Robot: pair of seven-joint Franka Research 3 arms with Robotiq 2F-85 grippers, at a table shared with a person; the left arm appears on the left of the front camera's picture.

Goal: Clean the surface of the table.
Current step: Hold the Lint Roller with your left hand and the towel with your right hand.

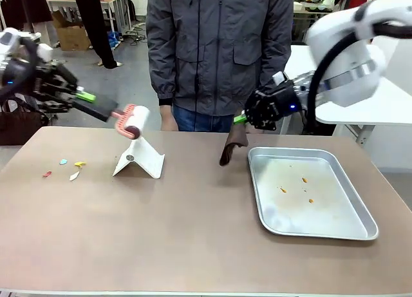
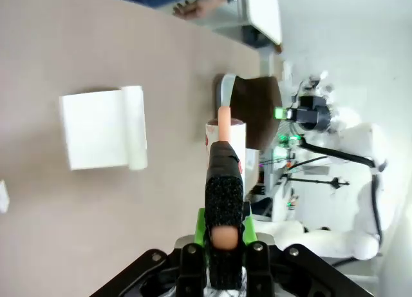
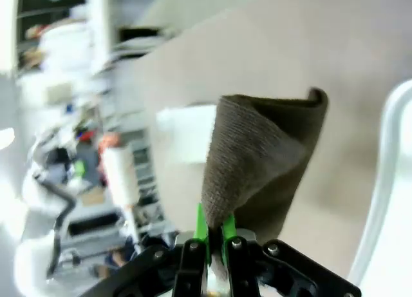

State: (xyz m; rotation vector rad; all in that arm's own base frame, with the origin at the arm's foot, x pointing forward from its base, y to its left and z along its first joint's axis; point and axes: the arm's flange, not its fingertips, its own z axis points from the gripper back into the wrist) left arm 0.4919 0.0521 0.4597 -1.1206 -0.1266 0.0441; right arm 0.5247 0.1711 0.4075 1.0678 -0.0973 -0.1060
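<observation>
Worktop (image 1: 193, 239) is brownish-taupe and spans the whole front view, with the person (image 1: 219, 52) in a grey jacket standing at its far edge.

Left hand (image 1: 87, 98) comes in from the left, clamped tight on the black grip of a lint roller (image 1: 132, 120). Salmon neck and white roll point toward the middle. The roll hangs just over the peak of a white tent-shaped stand (image 1: 138, 158); can't tell if they touch. Left wrist view: green pads of the hand (image 2: 224, 229) pinch the roller handle (image 2: 223, 174), the stand (image 2: 103, 128) sits on the worktop (image 2: 77, 52) off to one side, and the person's hand (image 2: 193, 8) shows at the far edge.

Right hand (image 1: 241, 118) is near the far edge, jaws fully closed on the top of a dark brown cloth (image 1: 233, 145). The cloth hangs down with its lower end at or just above the worktop, just beside the far-left corner of the tray (image 1: 335, 213). Right wrist view: the hand (image 3: 212, 229) pinches a fold of the cloth (image 3: 257, 155) over the worktop (image 3: 309, 52).

The tray is a shallow silver one on the worktop's right half, with a few orange crumbs (image 1: 304, 179) in it.

Coloured scraps (image 1: 74, 176) lie in a loose cluster on the left side of the worktop, well apart from the tray and left of the stand.
</observation>
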